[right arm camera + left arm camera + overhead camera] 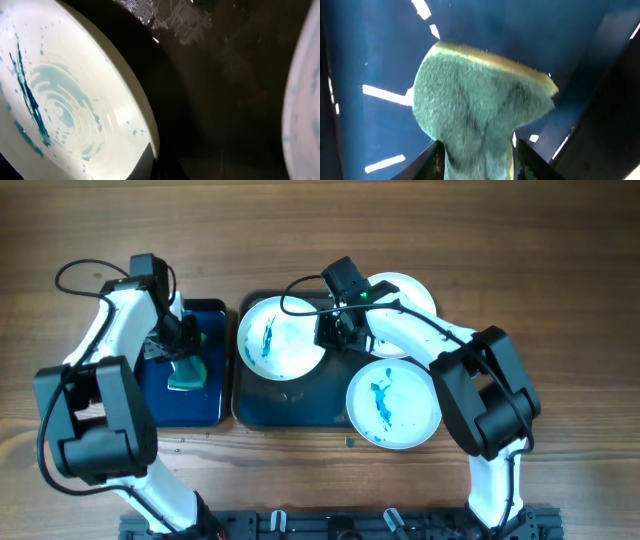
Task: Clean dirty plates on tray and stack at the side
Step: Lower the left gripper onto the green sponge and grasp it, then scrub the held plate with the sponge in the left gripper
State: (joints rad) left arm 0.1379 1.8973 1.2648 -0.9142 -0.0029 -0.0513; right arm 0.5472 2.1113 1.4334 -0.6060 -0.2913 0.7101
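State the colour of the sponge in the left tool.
The sponge is fuzzy teal-green with a thin yellow edge, clearest in the left wrist view.

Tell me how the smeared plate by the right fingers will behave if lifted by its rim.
Probably stiff: the plate looks rigid and should lift whole. Likely slippery: its blue smears look wet, with specks near the rim. Held at one edge, it may tilt or swing.
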